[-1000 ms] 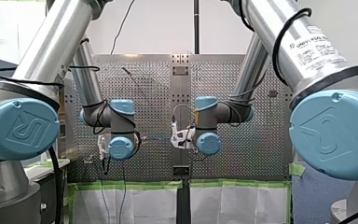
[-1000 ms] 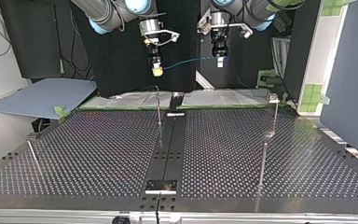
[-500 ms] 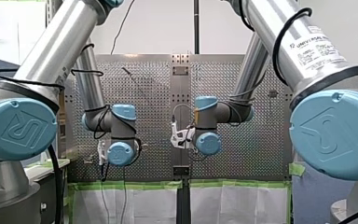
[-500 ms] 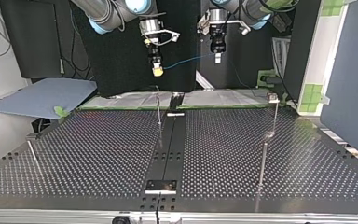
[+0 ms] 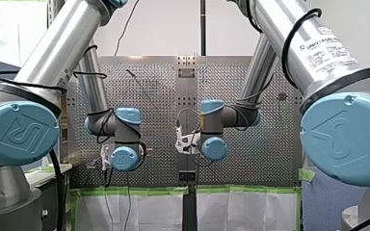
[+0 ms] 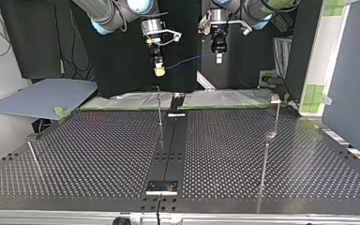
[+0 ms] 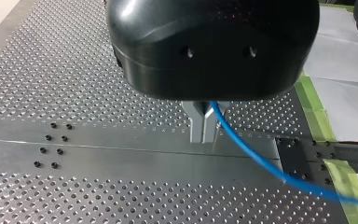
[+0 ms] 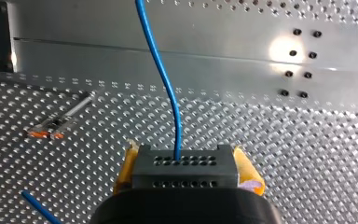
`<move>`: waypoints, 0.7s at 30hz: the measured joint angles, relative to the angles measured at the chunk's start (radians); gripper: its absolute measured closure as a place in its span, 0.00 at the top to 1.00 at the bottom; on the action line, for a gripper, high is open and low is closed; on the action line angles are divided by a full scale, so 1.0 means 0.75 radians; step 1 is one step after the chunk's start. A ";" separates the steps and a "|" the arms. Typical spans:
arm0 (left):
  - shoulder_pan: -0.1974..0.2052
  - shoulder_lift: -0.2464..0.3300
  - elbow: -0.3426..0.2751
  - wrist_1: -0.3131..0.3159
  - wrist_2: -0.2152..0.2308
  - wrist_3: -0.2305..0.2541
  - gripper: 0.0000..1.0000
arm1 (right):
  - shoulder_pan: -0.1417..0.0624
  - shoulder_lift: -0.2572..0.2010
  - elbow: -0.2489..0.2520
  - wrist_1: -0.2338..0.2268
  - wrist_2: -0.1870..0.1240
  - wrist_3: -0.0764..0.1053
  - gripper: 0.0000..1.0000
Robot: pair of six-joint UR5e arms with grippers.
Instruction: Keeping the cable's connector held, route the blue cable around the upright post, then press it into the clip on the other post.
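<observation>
Clamped on the black connector (image 8: 185, 171) with the yellow pads (image 8: 248, 173) of my right gripper (image 8: 185, 156), with blue cable (image 8: 165, 88) leading straight ahead. Pinched narrow around that cable farther along with my left gripper (image 7: 204, 128), likely to keep the span taut. Held well clear of the upright post (image 6: 160, 110); not yet routed around it.

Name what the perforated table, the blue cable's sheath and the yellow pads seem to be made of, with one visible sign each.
The table: bare metal, probably aluminium; it throws a bright glare. The blue cable: smooth plastic or rubber sheath; it bends in a soft curve. The yellow pads on the connector: likely foam or rubber; matt, ragged edges.
</observation>
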 joint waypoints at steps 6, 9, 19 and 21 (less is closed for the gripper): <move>0.000 0.000 0.000 0.000 0.000 0.000 0.00 | 0.042 0.070 -0.010 0.070 0.007 -0.007 0.00; 0.000 0.000 0.000 0.000 0.000 0.000 0.00 | 0.046 0.110 -0.010 0.110 0.007 -0.008 0.00; 0.000 0.000 0.000 0.000 0.000 0.000 0.00 | 0.048 0.162 -0.010 0.216 0.007 -0.008 0.00; 0.000 0.000 0.000 0.000 0.000 0.000 0.00 | 0.048 0.162 -0.011 0.219 0.007 -0.008 0.00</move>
